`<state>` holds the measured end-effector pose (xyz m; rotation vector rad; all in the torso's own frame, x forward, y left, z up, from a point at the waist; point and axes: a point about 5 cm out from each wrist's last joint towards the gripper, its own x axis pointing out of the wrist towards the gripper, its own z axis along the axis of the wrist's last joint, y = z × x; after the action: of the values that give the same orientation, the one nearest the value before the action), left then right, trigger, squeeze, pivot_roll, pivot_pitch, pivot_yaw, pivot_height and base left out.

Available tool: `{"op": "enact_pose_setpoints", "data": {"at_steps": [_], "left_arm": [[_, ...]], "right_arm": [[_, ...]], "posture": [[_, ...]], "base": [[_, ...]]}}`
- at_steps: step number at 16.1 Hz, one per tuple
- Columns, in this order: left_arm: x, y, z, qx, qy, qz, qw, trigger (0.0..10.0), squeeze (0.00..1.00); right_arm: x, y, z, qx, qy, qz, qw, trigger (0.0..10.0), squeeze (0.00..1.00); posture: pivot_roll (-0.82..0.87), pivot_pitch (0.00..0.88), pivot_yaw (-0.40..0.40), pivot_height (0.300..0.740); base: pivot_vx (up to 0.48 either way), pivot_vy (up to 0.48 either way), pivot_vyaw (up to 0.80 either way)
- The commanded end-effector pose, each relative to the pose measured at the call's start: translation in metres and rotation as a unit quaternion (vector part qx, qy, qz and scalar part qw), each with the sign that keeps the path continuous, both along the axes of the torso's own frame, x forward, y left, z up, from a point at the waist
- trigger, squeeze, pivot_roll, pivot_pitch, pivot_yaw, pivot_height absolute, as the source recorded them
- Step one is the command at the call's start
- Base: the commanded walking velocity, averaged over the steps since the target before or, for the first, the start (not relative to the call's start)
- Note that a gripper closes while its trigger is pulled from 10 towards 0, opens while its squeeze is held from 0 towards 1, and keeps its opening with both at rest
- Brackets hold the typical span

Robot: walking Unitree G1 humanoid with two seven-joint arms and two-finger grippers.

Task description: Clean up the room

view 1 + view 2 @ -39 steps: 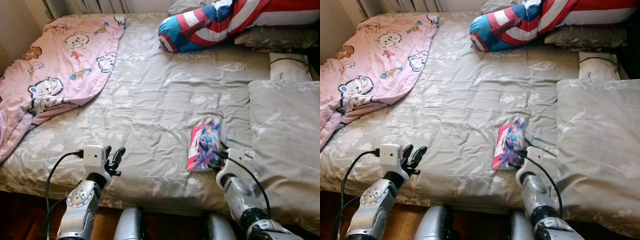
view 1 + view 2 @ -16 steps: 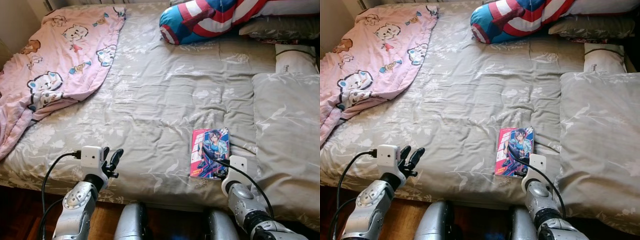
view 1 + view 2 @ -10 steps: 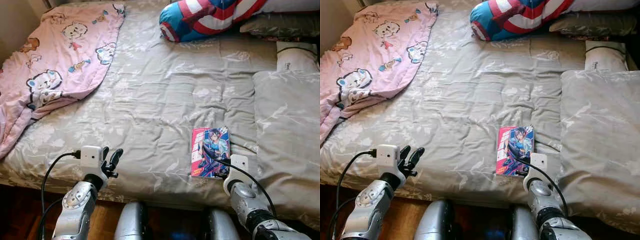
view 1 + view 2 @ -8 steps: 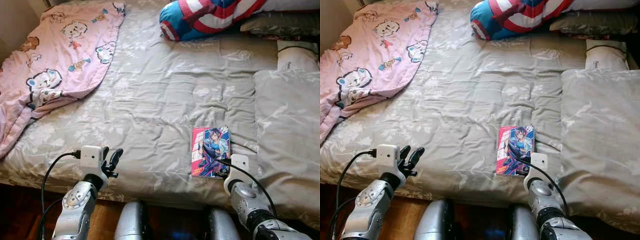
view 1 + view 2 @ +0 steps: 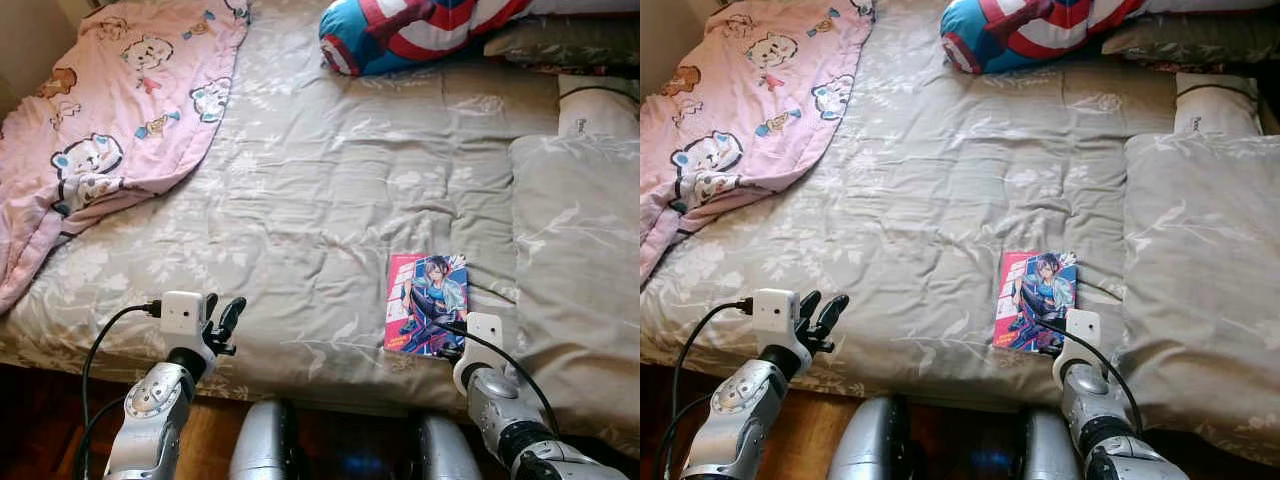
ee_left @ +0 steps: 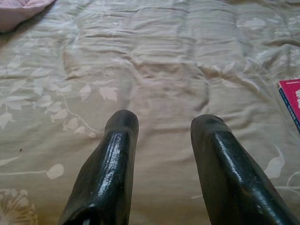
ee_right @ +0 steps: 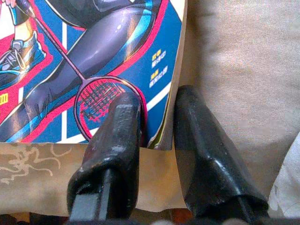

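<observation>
1. The manga book (image 5: 426, 303) lies flat, cover up, on the grey bedspread (image 5: 320, 200) near the bed's front edge, just beside the grey pillow (image 5: 575, 270).
2. My right end effector (image 7: 157, 119) straddles the book's near corner: one finger lies over the cover, the other just beside its edge. The fingers are narrow, and I judge no firm grip yet.
3. 2.4 s ago the book stood tilted up off the bedspread; it now rests flat. I read this as a lost lift requiring a fresh grasp.
4. My left end effector (image 5: 222, 320) hovers moderately open and empty over the bed's front edge.
5. The pink blanket (image 5: 100, 120) and striped cushion (image 5: 410, 30) remain to tidy.
</observation>
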<state>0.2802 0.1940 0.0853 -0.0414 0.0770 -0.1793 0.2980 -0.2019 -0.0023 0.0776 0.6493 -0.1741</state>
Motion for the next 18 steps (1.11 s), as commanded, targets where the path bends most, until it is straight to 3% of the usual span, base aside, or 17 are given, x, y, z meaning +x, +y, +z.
{"op": "enact_pose_setpoints", "data": {"at_steps": [1,2,5,7,8,9,10,11,18], "left_arm": [[-0.005,0.004,-0.003,0.007,0.011,0.006,1.0,10.0,0.0],[-0.004,0.003,-0.003,0.007,0.011,0.006,1.0,10.0,0.0],[-0.005,0.004,-0.003,0.007,0.01,0.007,1.0,10.0,0.0],[-0.005,0.004,-0.003,0.008,0.01,0.007,1.0,10.0,0.0],[-0.004,0.004,-0.003,0.008,0.01,0.007,1.0,10.0,0.0],[-0.004,0.004,-0.003,0.008,0.01,0.006,1.0,10.0,0.0],[-0.004,0.004,-0.003,0.008,0.01,0.006,1.0,10.0,0.0],[-0.003,0.003,-0.003,0.008,0.01,0.004,1.0,10.0,0.0],[-0.001,0.004,-0.002,0.009,0.008,0.005,1.0,10.0,0.0]], "right_arm": [[-0.014,-0.003,-0.013,-0.003,0.038,-0.008,0.999,10.0,0.46],[-0.013,-0.006,-0.012,-0.008,0.036,-0.009,0.999,10.0,0.38],[-0.007,-0.01,-0.006,-0.033,0.025,0.014,0.999,10.0,0.38],[-0.004,-0.012,-0.002,-0.037,0.018,0.019,0.999,10.0,0.43],[-0.002,-0.014,0.0,-0.042,0.016,0.018,0.999,10.0,0.51],[-0.002,-0.014,0.001,-0.043,0.015,0.019,0.999,10.0,0.87],[-0.002,-0.014,0.001,-0.043,0.015,0.019,0.999,10.0,0.87],[-0.002,-0.014,0.001,-0.044,0.014,0.019,0.999,10.0,0.94],[-0.001,-0.011,0.001,-0.043,0.012,0.022,0.999,10.0,0.9]], "posture": [[0.11,0.227,0.096,0.624],[0.11,0.227,0.096,0.624],[0.11,0.226,0.098,0.624],[0.11,0.222,0.097,0.624],[0.11,0.22,0.097,0.624],[0.11,0.219,0.098,0.624],[0.11,0.219,0.098,0.624],[0.1,0.218,0.099,0.624],[0.1,0.215,0.097,0.624]], "base": [[0.0,0.0,0.0],[0.0,0.0,0.0],[0.0,0.0,0.0],[0.0,0.0,0.0],[0.0,0.0,0.0],[0.0,0.0,0.0],[0.0,0.0,0.0],[0.0,0.0,0.0],[0.0,0.0,0.0]]}}
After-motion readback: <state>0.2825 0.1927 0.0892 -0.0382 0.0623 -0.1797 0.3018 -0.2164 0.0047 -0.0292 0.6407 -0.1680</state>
